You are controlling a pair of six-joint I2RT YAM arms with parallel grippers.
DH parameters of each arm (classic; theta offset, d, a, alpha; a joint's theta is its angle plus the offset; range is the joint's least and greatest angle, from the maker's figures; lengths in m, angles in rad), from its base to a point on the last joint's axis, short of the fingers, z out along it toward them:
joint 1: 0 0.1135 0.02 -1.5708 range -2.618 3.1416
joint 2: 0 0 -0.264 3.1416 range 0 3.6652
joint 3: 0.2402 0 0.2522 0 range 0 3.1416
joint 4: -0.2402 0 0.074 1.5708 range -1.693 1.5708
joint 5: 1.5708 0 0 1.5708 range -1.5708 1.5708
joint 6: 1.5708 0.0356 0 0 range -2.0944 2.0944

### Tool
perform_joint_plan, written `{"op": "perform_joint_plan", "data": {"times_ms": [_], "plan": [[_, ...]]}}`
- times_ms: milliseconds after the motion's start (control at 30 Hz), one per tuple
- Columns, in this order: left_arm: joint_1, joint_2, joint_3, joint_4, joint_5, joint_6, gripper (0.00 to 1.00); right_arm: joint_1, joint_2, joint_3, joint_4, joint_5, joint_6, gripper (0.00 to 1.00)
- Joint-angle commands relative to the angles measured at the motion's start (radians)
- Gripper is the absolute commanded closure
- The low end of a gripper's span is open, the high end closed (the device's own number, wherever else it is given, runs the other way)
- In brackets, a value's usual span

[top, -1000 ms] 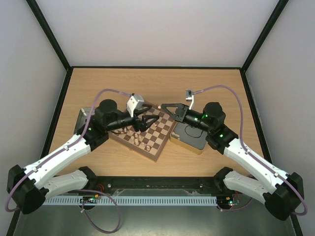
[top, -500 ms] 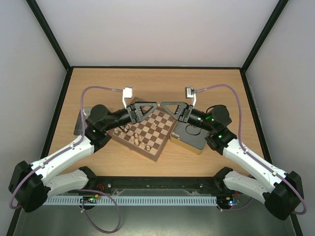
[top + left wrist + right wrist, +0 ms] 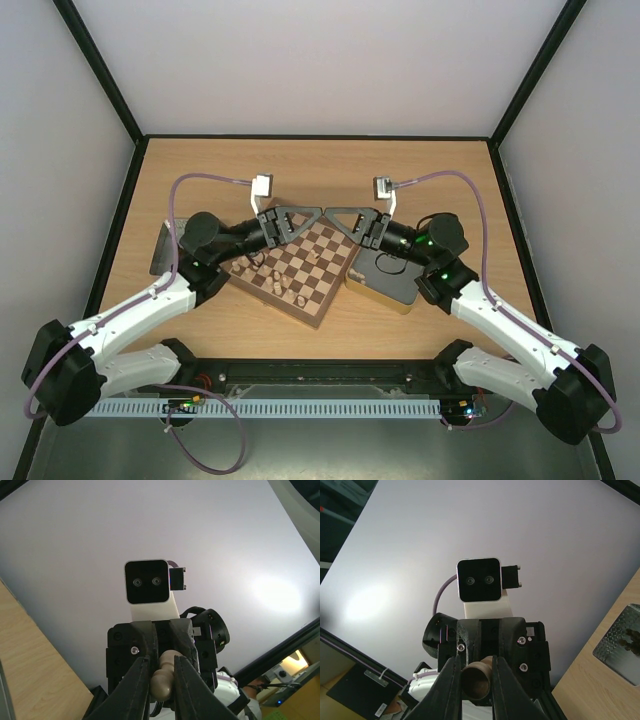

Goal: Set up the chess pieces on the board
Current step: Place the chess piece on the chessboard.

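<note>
While only a few pale chessmen (image 3: 276, 281) stood on the board (image 3: 330, 278), the left gripper (image 3: 163, 661) was clamped on a cream piece (image 3: 161, 682) and the right gripper (image 3: 475, 661) on the same piece (image 3: 476, 680), both raised over its far corner. Most of the setup looked undone.

far half of table (image 3: 320, 165): bare wood, open to either arm. left gripper (image 3: 312, 215) and right gripper (image 3: 332, 213) raised nose to nose over far corner of board (image 3: 330, 265), slim gap, each bars the other. jaws full: same pale piece (image 3: 162, 676) in both. pale chessmen (image 3: 276, 282) dot the near-left squares; right-hand squares mostly free. gold tin (image 3: 385, 285) crowds the right edge; silver tray (image 3: 160, 255) at left, partly under left arm (image 3: 130, 310).
</note>
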Motion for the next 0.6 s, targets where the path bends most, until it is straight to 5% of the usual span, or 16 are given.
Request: {"op": "perform_joint_plan", "data": {"times_ms": [0, 167, 300, 433, 567], "plan": [[-0.004, -0.004, 0.008, 0.080, 0.026, -0.008, 0.90, 0.003, -0.001, -0.012, 0.009, 0.028, -0.024, 0.94], [-0.004, -0.015, 0.001, 0.073, 0.015, -0.001, 0.98, 0.003, -0.011, -0.021, -0.029, 0.069, -0.060, 0.88], [0.001, -0.044, 0.008, -0.059, -0.029, 0.071, 0.98, 0.003, -0.036, -0.023, -0.097, 0.140, -0.094, 0.55], [0.013, -0.096, 0.065, -0.477, -0.179, 0.262, 0.98, 0.003, -0.088, -0.019, -0.288, 0.314, -0.184, 0.38], [0.013, -0.112, 0.160, -0.969, -0.432, 0.457, 0.97, 0.003, -0.116, -0.024, -0.458, 0.496, -0.259, 0.36]]}}
